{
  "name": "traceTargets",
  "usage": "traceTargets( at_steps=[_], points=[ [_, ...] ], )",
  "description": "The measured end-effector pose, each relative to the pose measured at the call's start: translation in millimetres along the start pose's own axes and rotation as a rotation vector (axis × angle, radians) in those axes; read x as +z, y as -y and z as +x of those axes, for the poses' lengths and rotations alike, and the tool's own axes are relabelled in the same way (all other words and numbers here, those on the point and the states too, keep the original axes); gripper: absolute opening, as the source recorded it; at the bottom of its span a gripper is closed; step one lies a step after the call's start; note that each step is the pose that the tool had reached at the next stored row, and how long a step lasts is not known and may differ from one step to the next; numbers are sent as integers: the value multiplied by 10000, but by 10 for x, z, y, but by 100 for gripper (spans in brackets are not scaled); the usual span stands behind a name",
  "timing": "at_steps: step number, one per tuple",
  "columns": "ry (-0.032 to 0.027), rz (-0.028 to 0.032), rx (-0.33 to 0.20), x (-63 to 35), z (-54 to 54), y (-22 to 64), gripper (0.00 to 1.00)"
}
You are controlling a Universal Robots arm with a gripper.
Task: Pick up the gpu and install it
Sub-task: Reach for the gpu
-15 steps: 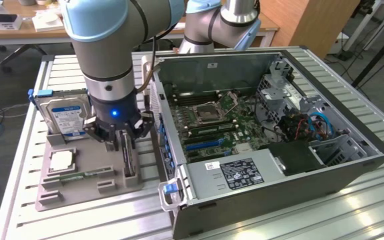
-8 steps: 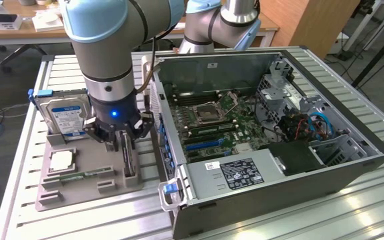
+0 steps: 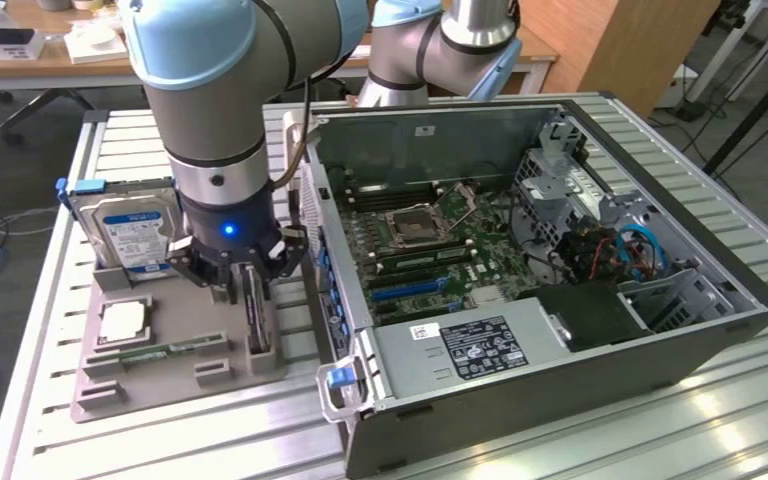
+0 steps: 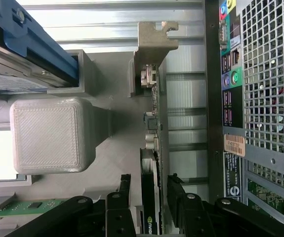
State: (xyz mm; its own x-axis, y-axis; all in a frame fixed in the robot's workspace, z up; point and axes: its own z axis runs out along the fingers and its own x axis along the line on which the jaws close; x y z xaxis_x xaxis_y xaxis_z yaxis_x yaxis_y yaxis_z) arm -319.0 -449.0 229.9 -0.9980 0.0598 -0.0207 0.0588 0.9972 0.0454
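On the slatted counter (image 3: 157,445) the gpu (image 4: 154,113) stands on edge in its grey holder (image 3: 144,385). My tool (image 4: 149,185) straddles it, part open, gripping nothing. If I close off-centre, I could tip the card or crush its components.

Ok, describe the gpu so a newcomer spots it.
A grey tray sits on the exterior view's left of the open computer case. The gpu stands on edge in the slot nearest the case: thin, dark, pale metal bracket, unlike the boxy blue-labelled hard drive.

On the gpu (image 4: 151,200), the pale bracket (image 4: 154,42) is matt metal; the grey holder tray (image 3: 157,378) is ribbed matt plastic; the computer case (image 3: 598,400) is dull sheet metal.
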Motion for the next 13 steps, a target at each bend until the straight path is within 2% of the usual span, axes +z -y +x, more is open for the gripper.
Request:
traceTargets(
  at_steps=[12, 13],
  points=[
    [0, 0, 0, 0, 0, 0, 42],
    [0, 0, -1, 0, 0, 0, 35]
  ],
)
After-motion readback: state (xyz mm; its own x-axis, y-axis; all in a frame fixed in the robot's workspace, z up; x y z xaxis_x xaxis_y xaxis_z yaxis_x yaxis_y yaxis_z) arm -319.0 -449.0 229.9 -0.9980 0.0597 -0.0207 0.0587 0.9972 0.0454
